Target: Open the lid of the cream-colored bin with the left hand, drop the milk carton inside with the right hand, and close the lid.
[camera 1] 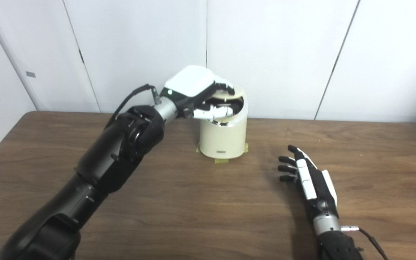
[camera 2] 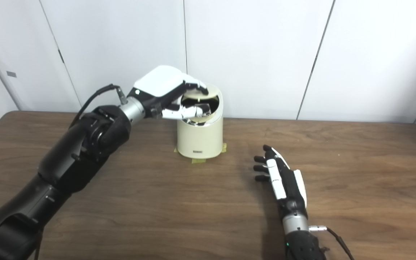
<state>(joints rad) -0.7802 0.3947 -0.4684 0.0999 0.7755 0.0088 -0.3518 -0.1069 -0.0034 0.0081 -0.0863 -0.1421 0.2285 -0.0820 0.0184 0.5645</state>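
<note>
The cream-colored bin (camera 1: 223, 133) stands at the back middle of the wooden table (camera 1: 193, 209), close to the wall. Its lid (camera 1: 237, 93) is tilted up, and the dark inside shows below it. My left hand (camera 1: 197, 88) is at the bin's top with its fingertips on top of the raised lid and its thumb apart below, at the opening. My right hand (camera 1: 307, 173) lies low over the table to the right of the bin, fingers spread, holding nothing. No milk carton shows in either view.
Strips of yellow tape (camera 1: 221, 161) mark the bin's foot on the table. White wall panels (camera 1: 284, 54) rise right behind the bin. My left arm (camera 1: 121, 151) stretches diagonally across the table's left half.
</note>
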